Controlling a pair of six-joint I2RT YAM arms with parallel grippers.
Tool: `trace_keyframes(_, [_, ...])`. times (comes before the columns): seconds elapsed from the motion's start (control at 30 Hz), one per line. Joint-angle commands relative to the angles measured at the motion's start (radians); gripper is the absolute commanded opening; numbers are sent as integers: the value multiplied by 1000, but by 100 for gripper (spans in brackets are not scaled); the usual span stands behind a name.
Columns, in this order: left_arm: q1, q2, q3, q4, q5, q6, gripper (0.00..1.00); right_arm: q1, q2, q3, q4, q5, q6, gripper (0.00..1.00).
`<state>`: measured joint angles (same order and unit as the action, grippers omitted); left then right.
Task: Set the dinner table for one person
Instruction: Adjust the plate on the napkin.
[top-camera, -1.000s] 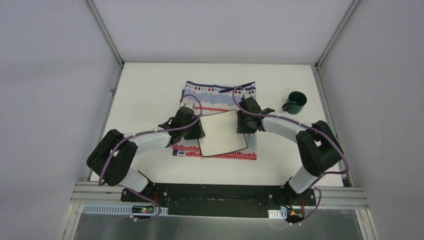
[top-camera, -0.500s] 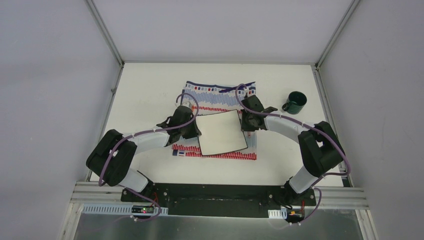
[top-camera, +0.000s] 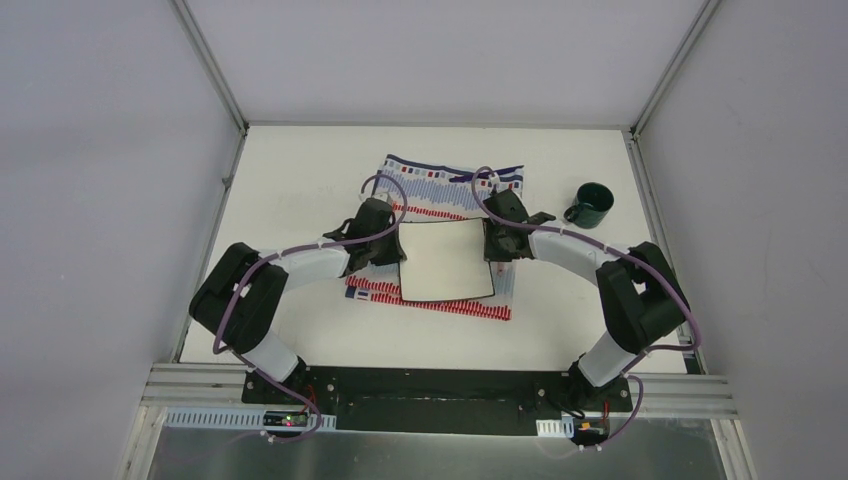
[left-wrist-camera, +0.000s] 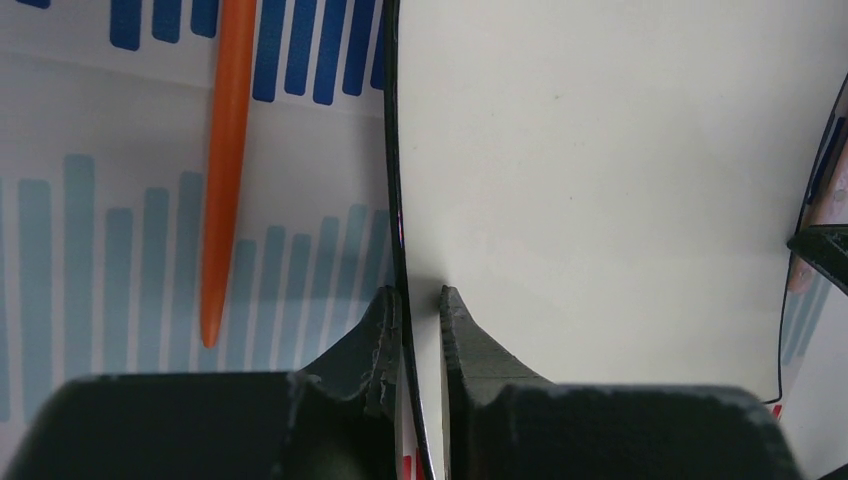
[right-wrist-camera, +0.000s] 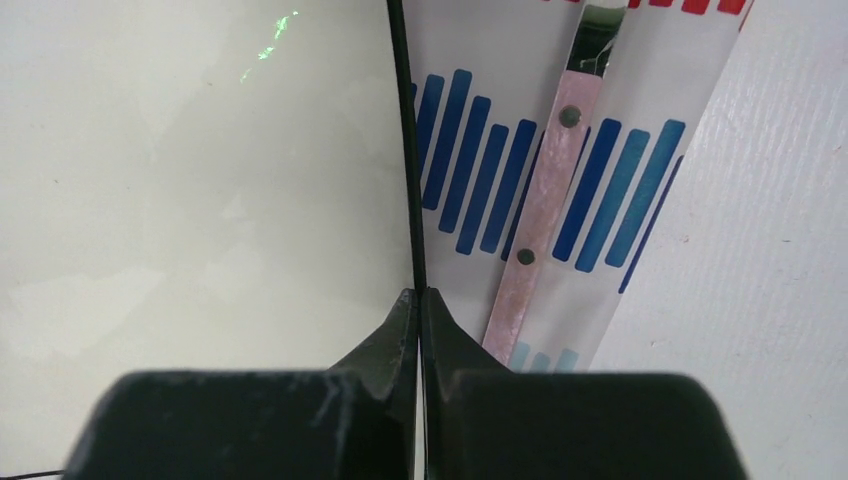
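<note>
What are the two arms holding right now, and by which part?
Both hold the white square plate: the left gripper pinches the rim on its left edge, the right gripper the rim on its right edge.

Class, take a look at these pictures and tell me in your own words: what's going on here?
Two robot arms are handling one white square plate together. The left gripper is shut on its left rim and the right gripper on its right rim. The plate is over a striped cloth on the dinner table; whether it is lifted is unclear. An orange utensil lies on the cloth beside the left rim, a pink handle beside the right. A dark green mug stands apart.
</note>
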<state>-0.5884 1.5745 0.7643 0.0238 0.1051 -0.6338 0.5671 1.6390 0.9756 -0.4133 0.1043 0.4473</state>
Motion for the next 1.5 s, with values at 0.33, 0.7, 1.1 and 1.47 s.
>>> trace_keyframes(0.33, [-39,63,112,16,95,87,3,25,121,18,81,-135,29,0])
trace_keyframes(0.7, [-39,47,167,-19,84,106,3,25,140,-4,130,-176,38,0])
trace_keyframes(1.1, [-39,150,297,-49,116,138,2,25,150,-8,148,-191,35,0])
trace_keyframes(1.47, [-39,207,404,-95,115,172,2,26,165,-8,164,-207,42,0])
